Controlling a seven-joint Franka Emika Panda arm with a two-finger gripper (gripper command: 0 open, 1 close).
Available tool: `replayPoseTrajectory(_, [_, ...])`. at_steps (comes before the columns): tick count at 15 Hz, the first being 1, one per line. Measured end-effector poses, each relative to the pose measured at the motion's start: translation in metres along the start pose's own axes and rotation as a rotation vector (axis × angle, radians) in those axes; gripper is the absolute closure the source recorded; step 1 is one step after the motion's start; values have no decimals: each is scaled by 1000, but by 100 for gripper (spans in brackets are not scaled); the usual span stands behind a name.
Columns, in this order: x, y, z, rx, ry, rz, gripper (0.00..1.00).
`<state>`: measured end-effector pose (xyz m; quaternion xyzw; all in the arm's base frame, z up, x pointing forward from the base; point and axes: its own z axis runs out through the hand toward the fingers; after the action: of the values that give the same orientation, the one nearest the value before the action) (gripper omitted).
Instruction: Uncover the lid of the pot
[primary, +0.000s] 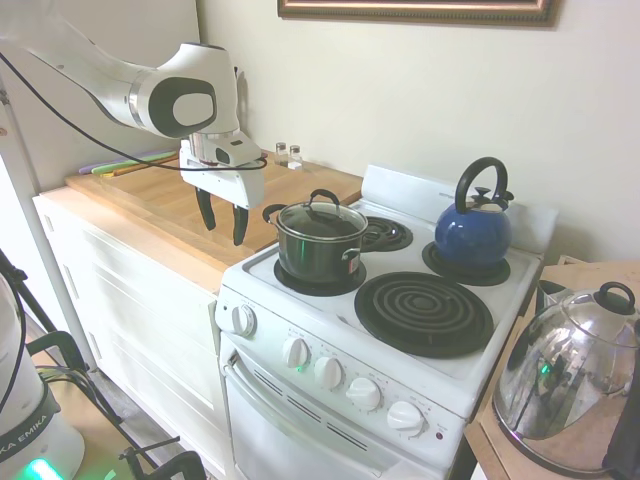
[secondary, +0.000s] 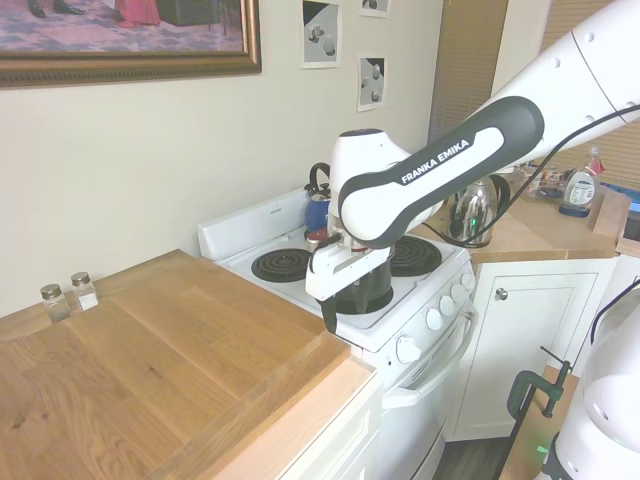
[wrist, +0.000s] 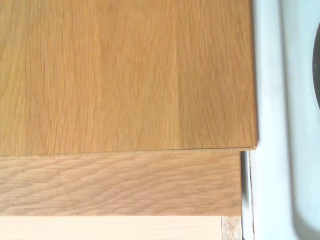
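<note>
Lid (primary: 322, 217): we find it seated on the pot (primary: 320, 252), loop handle up for grasping.
Gripper (primary: 223, 220): fingers apart, empty, beside the pot.

I see a white electric stove (primary: 440, 375) with four coil burners. On its front-left burner sits the pot (primary: 320, 250), and the lid (primary: 322, 217) rests closed on the pot. A blue kettle (primary: 473, 232) stands on the back-right burner. Left of the stove runs a wooden counter (secondary: 150, 360), carrying two small shakers (secondary: 66, 297) near the wall.
</note>
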<state>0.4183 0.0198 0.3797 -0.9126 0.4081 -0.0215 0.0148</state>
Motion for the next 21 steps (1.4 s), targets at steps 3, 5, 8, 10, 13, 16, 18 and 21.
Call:
replayPoseTrajectory(3, [2,2,-5,6,11,-12,0])
replayPoseTrajectory(5, [6,15,-32,37,34,-8,0])
replayPoseTrajectory(8, [8,50,-84,97,61,36,0])
replayPoseTrajectory(10, [16,62,-109,138,58,100,0])
replayPoseTrajectory(13, [55,54,-124,207,15,227,0])
replayPoseTrajectory(16, [109,50,-112,216,-18,414,0])
replayPoseTrajectory(18, [130,52,-117,228,2,537,0])
replayPoseTrajectory(21, [138,45,-134,176,103,697,0])
